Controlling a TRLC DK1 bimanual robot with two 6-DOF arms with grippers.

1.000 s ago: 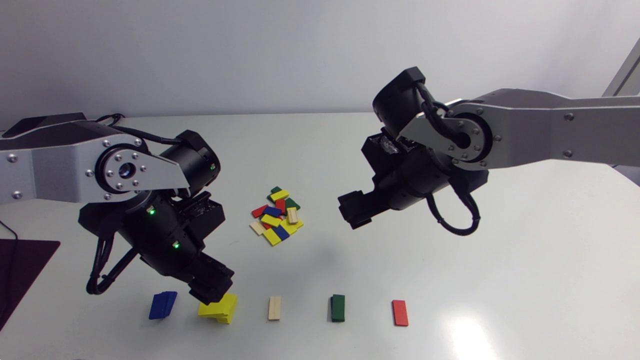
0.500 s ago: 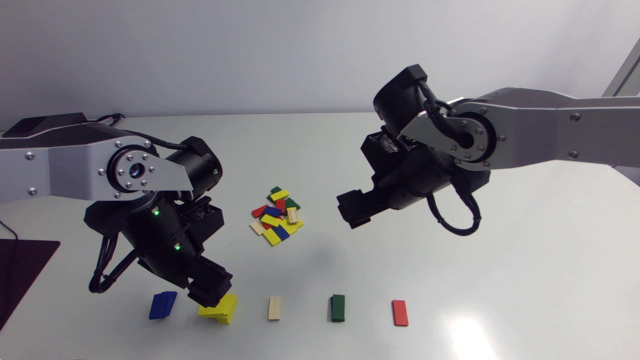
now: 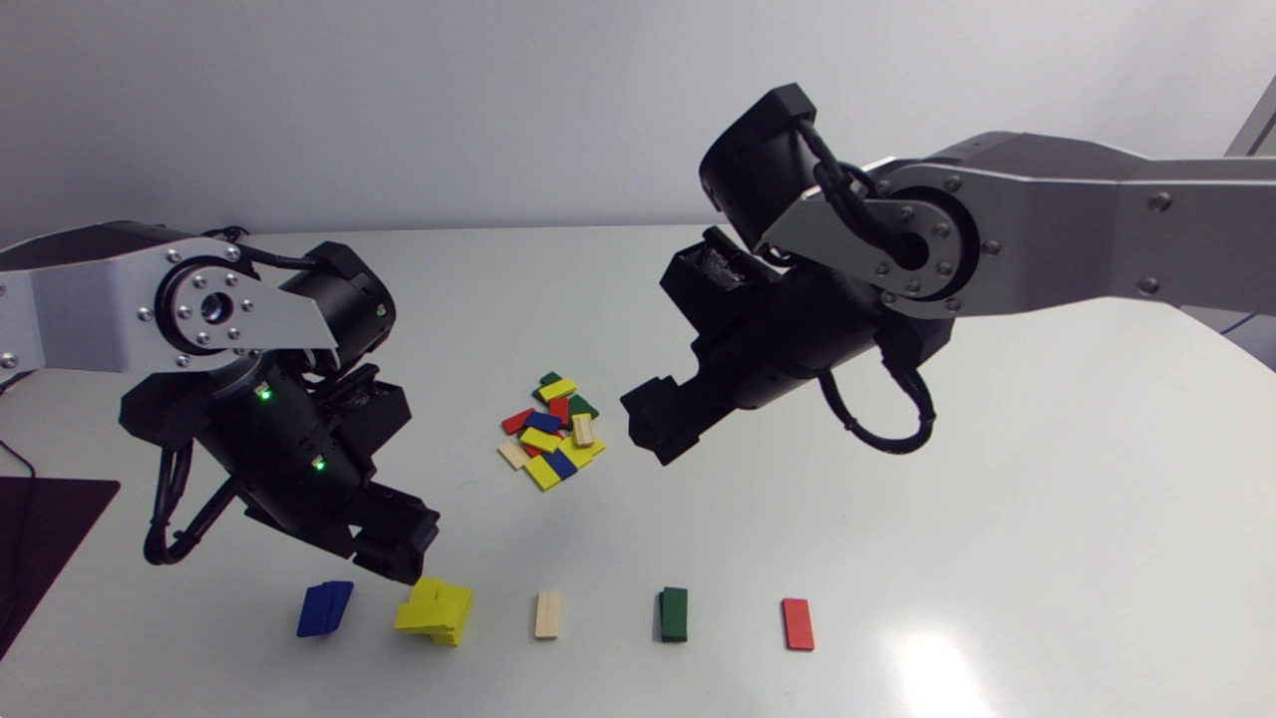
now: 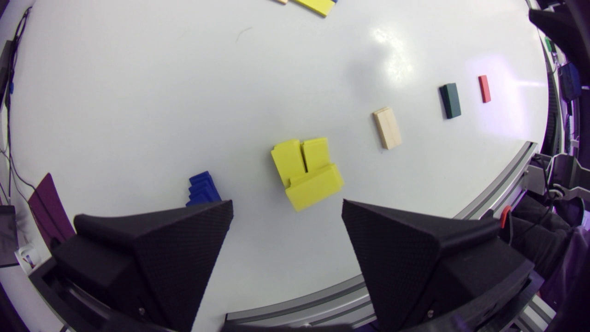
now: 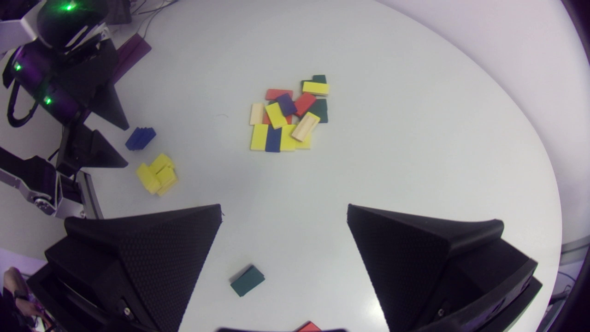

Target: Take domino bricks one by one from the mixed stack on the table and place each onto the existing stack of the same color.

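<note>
The mixed pile of domino bricks (image 3: 551, 434) (image 5: 288, 115) lies mid-table, in yellow, red, blue, green and beige. Along the front edge stand the blue stack (image 3: 324, 608) (image 4: 203, 189), an untidy yellow stack (image 3: 436, 610) (image 4: 306, 173) with bricks askew, the beige stack (image 3: 547, 614) (image 4: 387, 128), the green stack (image 3: 674, 613) (image 5: 247, 280) and the red brick (image 3: 797, 623) (image 4: 484, 88). My left gripper (image 3: 397, 553) (image 4: 286, 205) hangs open and empty just above and left of the yellow stack. My right gripper (image 3: 653, 424) (image 5: 283, 210) hovers open and empty right of the pile.
A dark purple mat (image 3: 40, 529) lies at the table's left edge. The white table (image 3: 997, 499) stretches bare to the right of the pile and stacks. The front rim (image 4: 498, 184) runs close in front of the row of stacks.
My left gripper has barely moved and still hangs just above the yellow stack. My right arm has swung left, bringing its gripper closer to the mixed pile.
</note>
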